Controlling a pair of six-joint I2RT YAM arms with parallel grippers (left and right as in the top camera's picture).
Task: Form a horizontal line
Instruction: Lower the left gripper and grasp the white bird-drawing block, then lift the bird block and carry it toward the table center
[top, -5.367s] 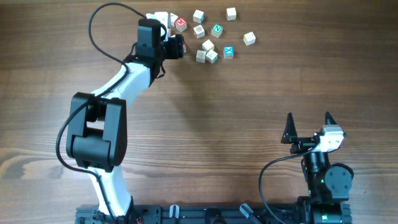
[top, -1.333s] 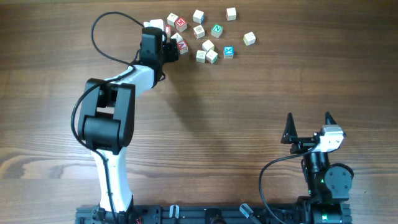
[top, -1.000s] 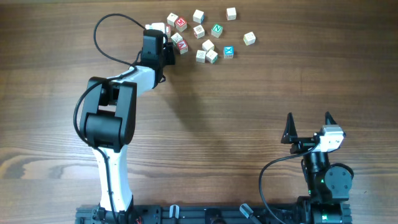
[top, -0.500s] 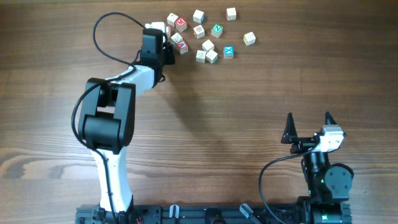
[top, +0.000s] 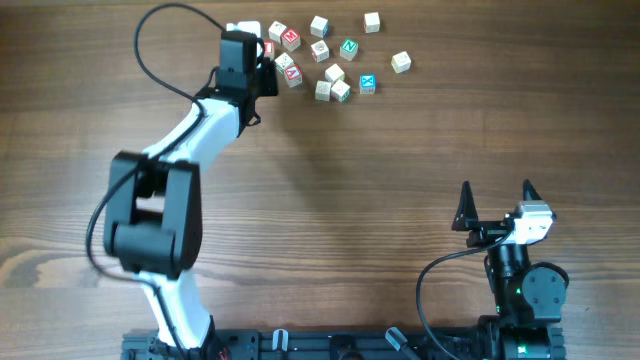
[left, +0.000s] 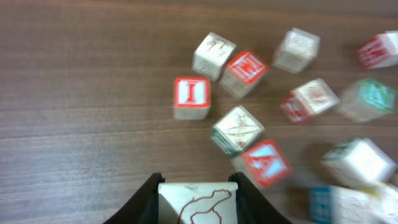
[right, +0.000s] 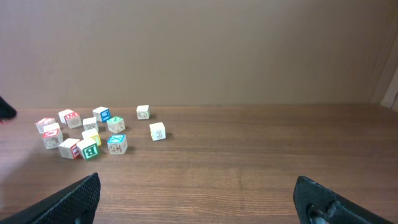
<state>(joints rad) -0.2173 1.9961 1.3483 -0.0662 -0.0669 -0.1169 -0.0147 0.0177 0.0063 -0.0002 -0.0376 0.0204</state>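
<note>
Horizontal line (top: 343, 89): a short row of three letter cubes on the near edge of the cube cluster, at the far side of the table (top: 400, 200), roughly mid-width. Two pale cubes touch. The cyan-faced cube sits at the row's right end, just beside them; contact there cannot be confirmed from overhead. The row runs left to right and is slightly uneven at the cyan end. From the right wrist view the same three cubes (right: 90, 148) form the front of the cluster.

Left gripper (left: 198, 190): closed on a pale held cube (left: 199, 205) with a reddish-brown outline drawing on its face, one jaw against each side. It is at the cluster's left edge, apart from the row. Judgement: the cube is held so it can be carried to the row's pale end and set down as an extension. It is off the surface.

Loose cubes lie between the gripper and the row, including a red-A cube (left: 266, 163). Judgement: they crowd the approach and could be knocked.

Right gripper (top: 496, 195): spread wide, nothing between the fingers, parked near its base, well apart from all cubes.

Surface: dark wood-grain tabletop. Room: plain beige wall (right: 217, 50) behind the far edge.
</note>
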